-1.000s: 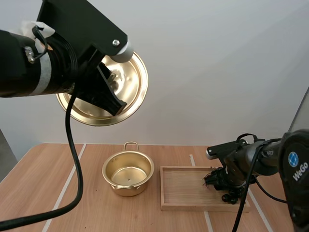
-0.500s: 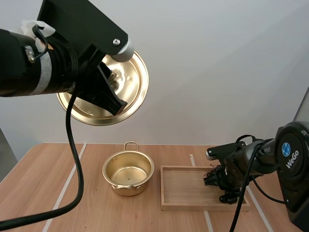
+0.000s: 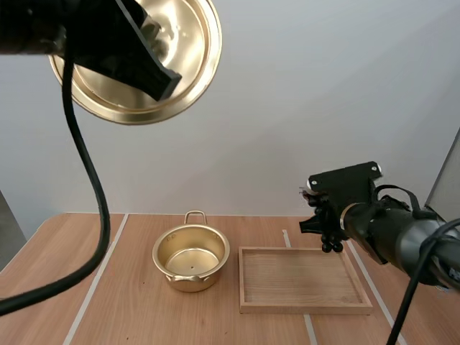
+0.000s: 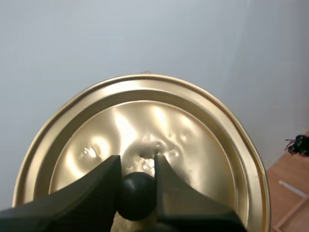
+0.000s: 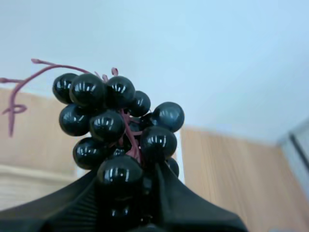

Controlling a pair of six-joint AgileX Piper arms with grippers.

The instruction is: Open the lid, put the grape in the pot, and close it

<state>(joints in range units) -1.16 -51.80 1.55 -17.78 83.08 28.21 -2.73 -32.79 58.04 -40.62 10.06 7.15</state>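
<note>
Pale wood with lighter stripes forms the worktop point(image 3: 86, 287), which stands before a plain light wall point(image 3: 323, 86). Left of the middle of the worktop sits the open golden pot point(image 3: 190, 259), upright, with one loop handle on its far side and its shiny inside showing. Just to its right, and not touching it, lies a shallow wooden tray point(image 3: 305, 307) with its long side running left to right.

High above the worktop, up and to the left of the pot, the golden lid point(image 3: 187, 50) hangs in the air. It is tilted so that one broad face is turned toward the high camera. From the left wrist, the left hand point(image 4: 136, 164) has its two black fingers point(image 4: 104, 186) closed around the lid's round black knob point(image 4: 137, 193), one on each side, with the lid's dished gold face behind them.

From the right wrist, the right hand point(image 5: 129, 169) is pinching the lowest berries of the bunch of grapes point(image 5: 116, 121) between its ribbed tips. The glossy black berries stand above the fingers, and thin reddish stems point(image 5: 29, 77) curl out to one side. In the high view the bunch hangs dark under that hand, in the air above the far right part of the tray and well to the right of the pot. It touches neither the tray nor the worktop.
</note>
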